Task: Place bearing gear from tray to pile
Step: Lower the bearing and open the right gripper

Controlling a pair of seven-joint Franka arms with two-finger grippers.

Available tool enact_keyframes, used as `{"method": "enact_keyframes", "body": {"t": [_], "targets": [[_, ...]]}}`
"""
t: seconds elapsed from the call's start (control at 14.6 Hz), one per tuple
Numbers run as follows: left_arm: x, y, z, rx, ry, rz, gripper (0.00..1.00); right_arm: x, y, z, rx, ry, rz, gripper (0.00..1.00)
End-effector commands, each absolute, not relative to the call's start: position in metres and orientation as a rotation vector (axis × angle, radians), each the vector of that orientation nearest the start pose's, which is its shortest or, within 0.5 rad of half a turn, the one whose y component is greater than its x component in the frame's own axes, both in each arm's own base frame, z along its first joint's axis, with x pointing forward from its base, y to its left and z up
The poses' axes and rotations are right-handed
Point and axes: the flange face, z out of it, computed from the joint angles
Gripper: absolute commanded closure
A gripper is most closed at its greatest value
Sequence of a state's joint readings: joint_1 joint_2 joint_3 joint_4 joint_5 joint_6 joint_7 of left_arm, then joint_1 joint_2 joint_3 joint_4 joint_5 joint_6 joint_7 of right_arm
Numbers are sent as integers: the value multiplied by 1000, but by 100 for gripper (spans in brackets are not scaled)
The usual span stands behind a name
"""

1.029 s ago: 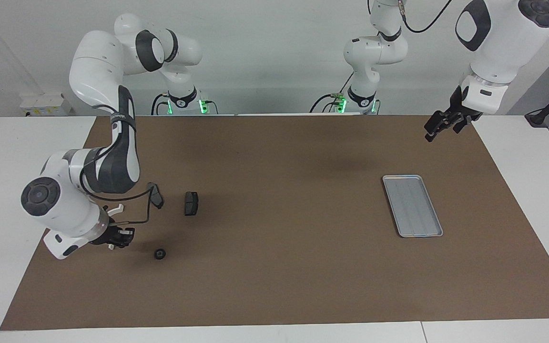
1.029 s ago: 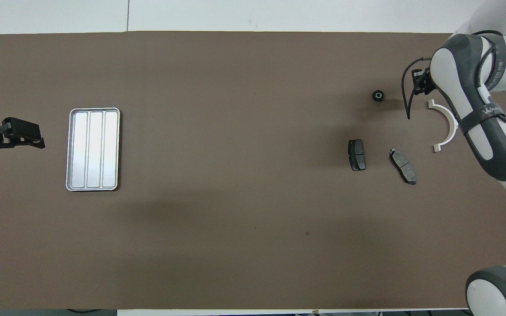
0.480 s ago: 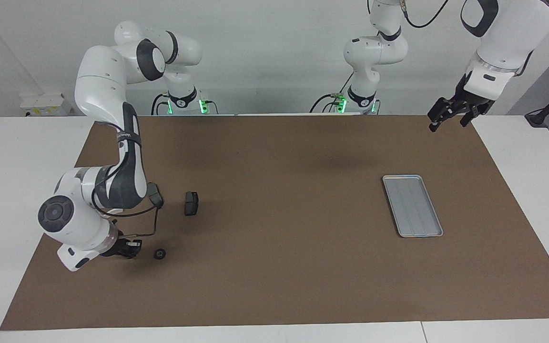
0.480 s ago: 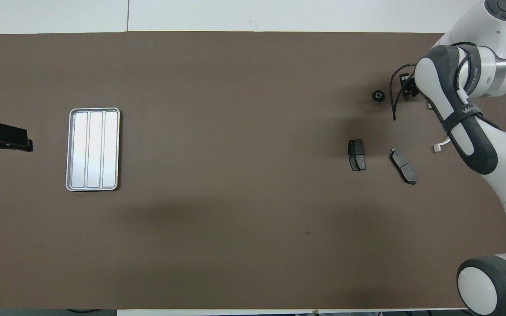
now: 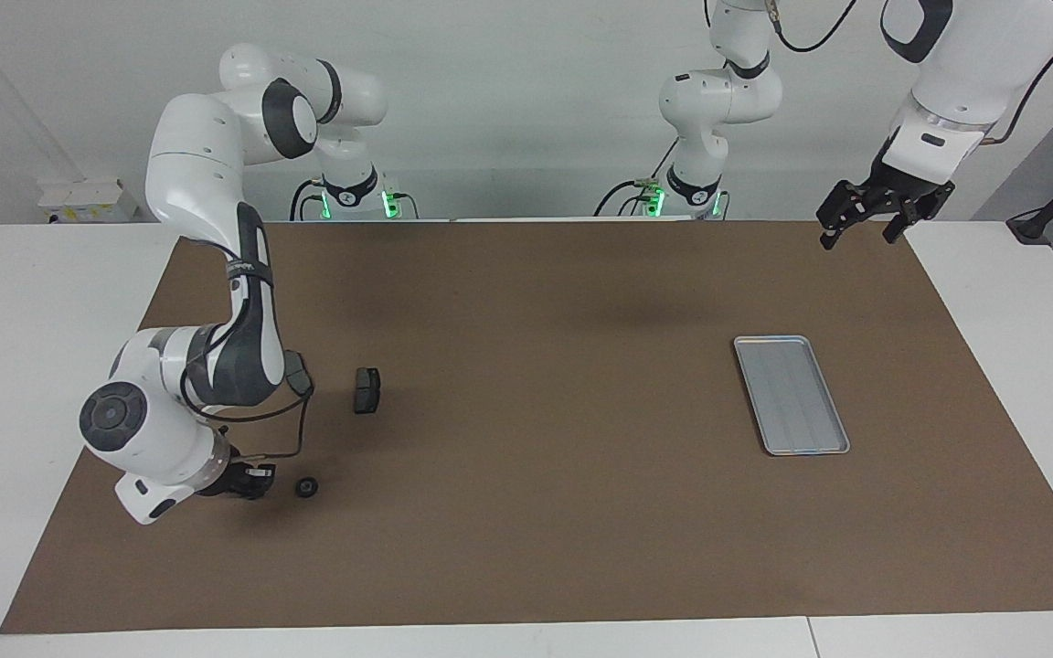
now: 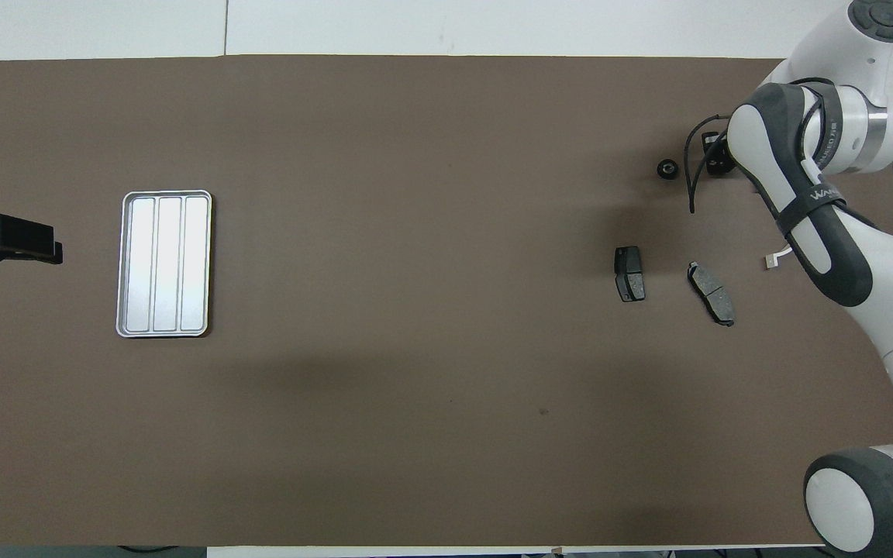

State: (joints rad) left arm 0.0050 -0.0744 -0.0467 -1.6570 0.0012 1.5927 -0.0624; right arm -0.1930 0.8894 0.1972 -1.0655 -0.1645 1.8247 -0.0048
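The bearing gear (image 5: 307,487) is a small black ring lying on the brown mat; it also shows in the overhead view (image 6: 667,168). It lies beside the pile, farther from the robots than the two dark brake pads (image 6: 630,273) (image 6: 711,292). Both pads show in the facing view. The right arm covers most of the white bracket; one end (image 6: 772,260) shows. My right gripper (image 5: 255,478) is low over the mat right beside the gear, also seen from overhead (image 6: 715,159). The silver tray (image 5: 792,393) (image 6: 165,263) is empty. My left gripper (image 5: 856,236) (image 6: 16,240) is open and empty, raised over the mat's edge beside the tray.
The brown mat (image 5: 536,512) covers most of the white table. The right arm's elbow and forearm (image 5: 225,366) hang over the pile area. A black cable (image 6: 693,182) loops from the right wrist near the gear.
My right gripper has come down low over the mat beside the gear, and its arm now covers most of the white bracket. My left gripper has risen a little and turned.
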Motion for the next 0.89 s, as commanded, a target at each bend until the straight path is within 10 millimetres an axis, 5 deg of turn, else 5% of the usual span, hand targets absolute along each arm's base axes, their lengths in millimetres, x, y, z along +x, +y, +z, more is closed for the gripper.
{"method": "enact_keyframes", "body": {"t": [0.0,0.14,0.27,0.34,0.41,0.48,0.82], "targets": [[534,-40,630,-3143,26,8,0,757,-59,283,-3144,36,177,100],[534,-39,629,-3144,22,17,0,757,-59,282,-3144,38,179,99],[533,-41,632,-3145,22,1,0,757,-59,282,-3144,38,179,85],[532,-41,633,-3144,22,-2,0,757,-58,283,-3144,36,177,71],[531,-40,634,-3143,22,0,0,757,-57,287,-3146,31,170,42],[531,-40,635,-3143,19,-4,0,757,-57,295,-3150,28,166,0],[527,-37,638,-3142,14,-12,0,747,-44,370,-3162,10,145,0]]}}
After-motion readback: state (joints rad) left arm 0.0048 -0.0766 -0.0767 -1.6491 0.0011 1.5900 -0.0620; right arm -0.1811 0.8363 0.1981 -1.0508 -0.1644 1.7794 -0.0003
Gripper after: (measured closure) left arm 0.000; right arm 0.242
